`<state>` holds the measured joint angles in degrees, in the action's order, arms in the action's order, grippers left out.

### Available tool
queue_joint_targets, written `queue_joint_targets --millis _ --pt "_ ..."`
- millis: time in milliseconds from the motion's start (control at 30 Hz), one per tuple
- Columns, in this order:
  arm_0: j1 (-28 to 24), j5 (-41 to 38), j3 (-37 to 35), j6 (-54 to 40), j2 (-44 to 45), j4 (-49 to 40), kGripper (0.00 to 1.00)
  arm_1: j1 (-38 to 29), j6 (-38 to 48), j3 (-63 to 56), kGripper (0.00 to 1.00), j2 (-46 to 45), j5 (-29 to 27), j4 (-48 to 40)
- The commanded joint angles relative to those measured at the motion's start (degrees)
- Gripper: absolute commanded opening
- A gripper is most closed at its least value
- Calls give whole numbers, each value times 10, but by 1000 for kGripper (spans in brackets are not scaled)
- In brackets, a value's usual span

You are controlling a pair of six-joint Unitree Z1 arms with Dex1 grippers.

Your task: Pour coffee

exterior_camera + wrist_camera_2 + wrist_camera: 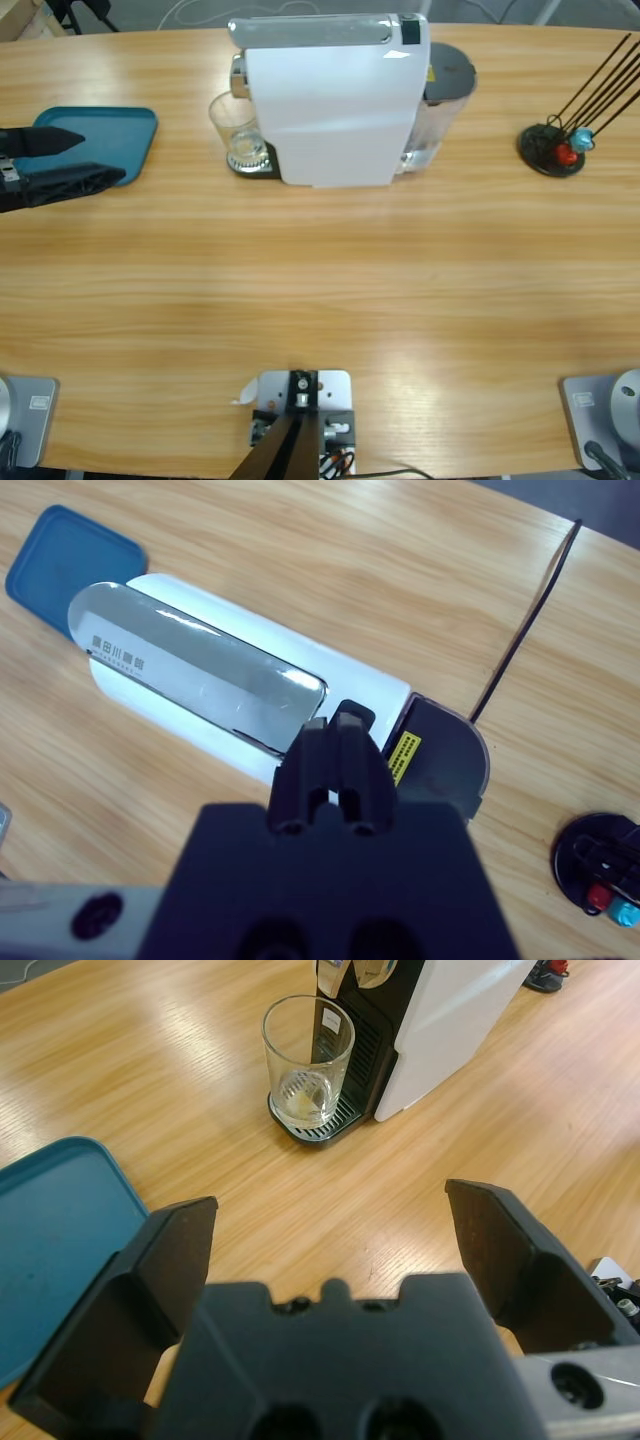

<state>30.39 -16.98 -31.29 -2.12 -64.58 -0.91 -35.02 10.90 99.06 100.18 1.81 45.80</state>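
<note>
A clear glass tumbler [238, 128] [308, 1055] stands on the drip grate under the spout of the white coffee machine [335, 100] [450, 1020] [240, 710]. The glass is empty. My left gripper [100, 158] [330, 1210] is open and holds nothing. It hovers over the blue tray's near edge, well left of the glass and pointing toward it. My right gripper [338, 725] is shut on nothing and looks down on the machine's silver lid from above. It does not show in the high view.
A blue tray [120, 135] [50, 1250] [65, 555] lies at the far left. The machine's grey water tank [447, 78] [440, 755] sits on its right side. A black stand with thin rods [552, 148] [600, 870] is at the far right.
</note>
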Motion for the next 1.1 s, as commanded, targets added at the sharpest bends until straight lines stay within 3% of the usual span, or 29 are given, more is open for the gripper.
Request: queue_joint_targets --millis 33,233,1100 --pt "7 -7 20 -22 -29 15 1000 0 5 6 0 41 -8 0" --pt "8 -7 21 -21 -38 21 1000 0 3 8 0 33 -30 2" --pt "12 -9 25 -17 -44 30 1000 -4 -4 -27 0 43 -28 -4"
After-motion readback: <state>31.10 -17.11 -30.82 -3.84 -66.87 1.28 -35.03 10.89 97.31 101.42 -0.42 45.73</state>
